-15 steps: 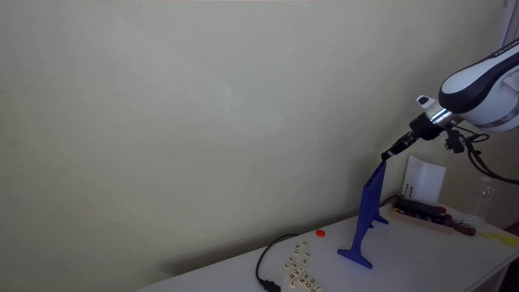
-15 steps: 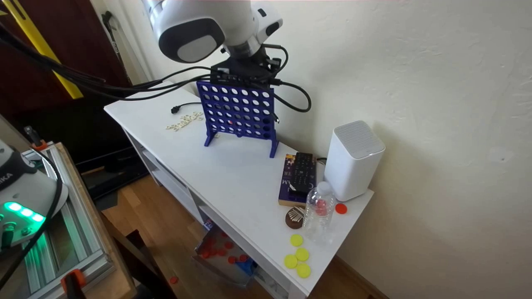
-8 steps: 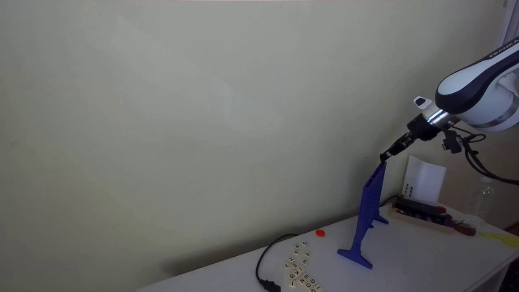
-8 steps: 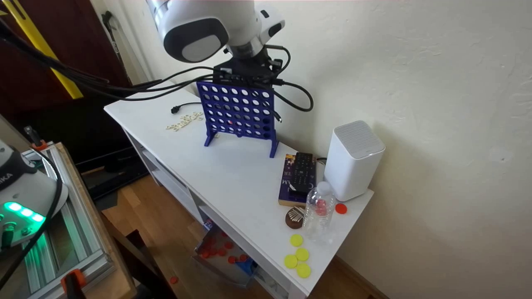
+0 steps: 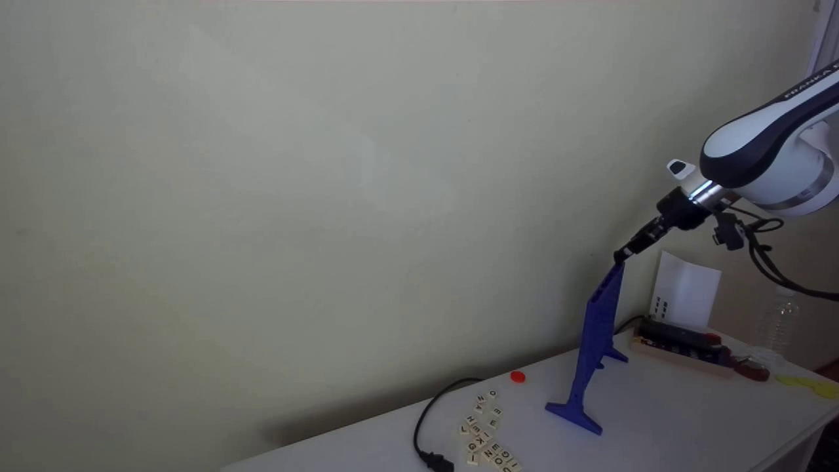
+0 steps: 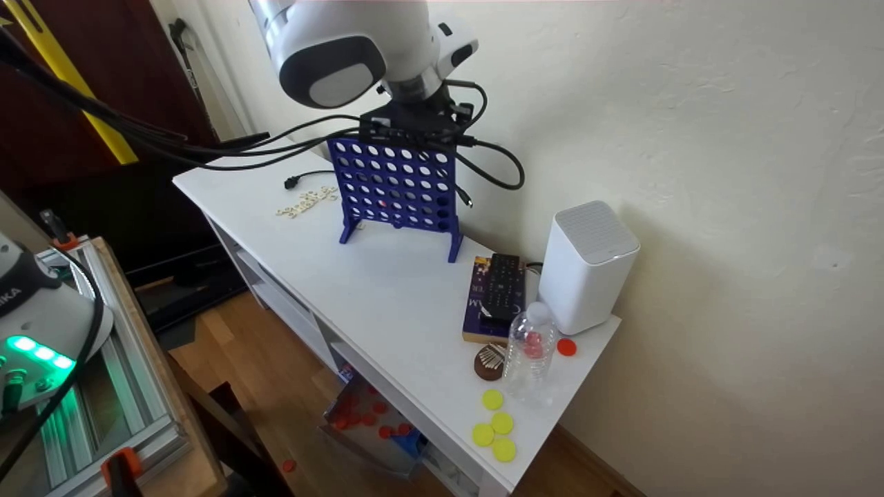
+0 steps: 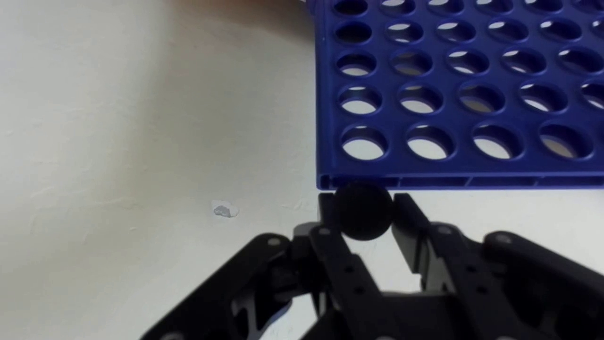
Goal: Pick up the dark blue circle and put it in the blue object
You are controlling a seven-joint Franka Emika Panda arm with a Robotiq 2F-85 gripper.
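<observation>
The dark blue circle, nearly black, sits upright between the fingertips of my gripper, which is shut on its two sides. The blue object is an upright board with rows of round holes, seen side-on as a thin stand in an exterior view and face-on as a grid in another. In the wrist view the circle's upper edge overlaps the leftmost opening of the slotted rim of the blue board; whether it is inside cannot be told. My gripper is at the board's top, near the wall-side corner.
A book with a remote, a clear bottle, a white box and yellow discs share the tabletop. Letter tiles, a black cable and a red disc lie beyond the board. A wall runs along the table.
The arm has shifted slightly and come down a little, bringing the fingertips lower against the board's top edge. The circle's hold and the board's place look the same.
</observation>
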